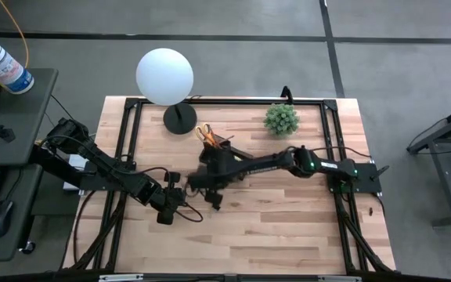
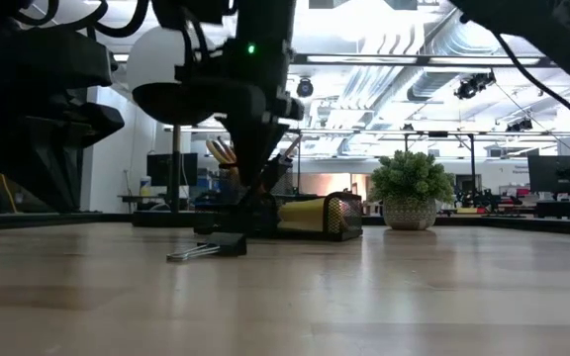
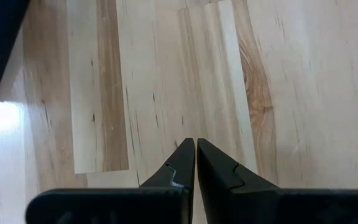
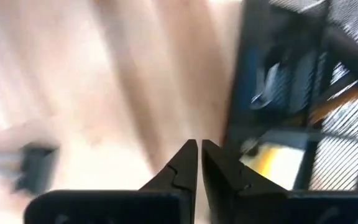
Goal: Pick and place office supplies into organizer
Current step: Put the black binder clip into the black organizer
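Lying flat on the wooden surface (image 2: 414, 297) just in front of the organizer (image 2: 310, 216), a binder clip (image 2: 209, 248) is seen, wire handles trailing. It is judged light, stiff and slippery; the black body would be best pinched. Right gripper (image 4: 198, 144) is held beside the organizer, fingers drawn together on nothing. Left gripper (image 3: 195, 142) waits nearby, fingers shut, empty. Scissors (image 1: 206, 133) stick up from the organizer; possibly a yellow pad (image 4: 272, 163) inside.

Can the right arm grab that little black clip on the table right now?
Probably yes. The black clip lies alone on bare wood in front of the organizer, with nothing over it. The right gripper is close beside it, but its fingers are shut, so they must open first.
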{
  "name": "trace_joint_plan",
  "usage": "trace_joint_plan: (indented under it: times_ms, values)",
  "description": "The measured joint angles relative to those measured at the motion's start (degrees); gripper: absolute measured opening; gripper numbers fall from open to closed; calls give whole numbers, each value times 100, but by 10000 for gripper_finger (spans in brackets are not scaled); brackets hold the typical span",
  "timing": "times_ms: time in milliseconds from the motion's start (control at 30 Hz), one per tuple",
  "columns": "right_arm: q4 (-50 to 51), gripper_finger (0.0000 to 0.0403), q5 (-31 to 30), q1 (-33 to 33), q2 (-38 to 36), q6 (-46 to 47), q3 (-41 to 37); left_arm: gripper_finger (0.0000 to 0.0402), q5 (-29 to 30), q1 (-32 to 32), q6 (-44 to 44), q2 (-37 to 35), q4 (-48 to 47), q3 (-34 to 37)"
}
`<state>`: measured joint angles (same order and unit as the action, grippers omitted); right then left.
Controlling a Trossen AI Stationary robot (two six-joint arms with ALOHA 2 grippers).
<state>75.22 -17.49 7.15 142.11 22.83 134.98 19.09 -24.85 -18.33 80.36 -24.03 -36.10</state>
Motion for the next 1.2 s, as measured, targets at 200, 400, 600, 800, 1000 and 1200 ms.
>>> trace_joint_plan:
  times_ms: [200,400,600,800,1000,1200]
  values:
    - [176,21,141,590,-3,637,0,7,0,1,0,0,-7,0]
    - [145,25,100,1079,-3,1019,0,7,-11,1,-2,0,0,75]
    - [-607,15,337,1333,8,425,-163,8,-61,-2,-230,0,4,269]
    - [-1492,3,1173,1285,40,-1281,-816,7,-286,-3,-321,0,31,317]
    - [-1468,14,847,1104,45,-1671,-1117,7,-380,-6,-317,0,36,317]
    - [-1399,18,1300,1025,40,-2032,-919,7,-613,-6,-311,0,-15,319]
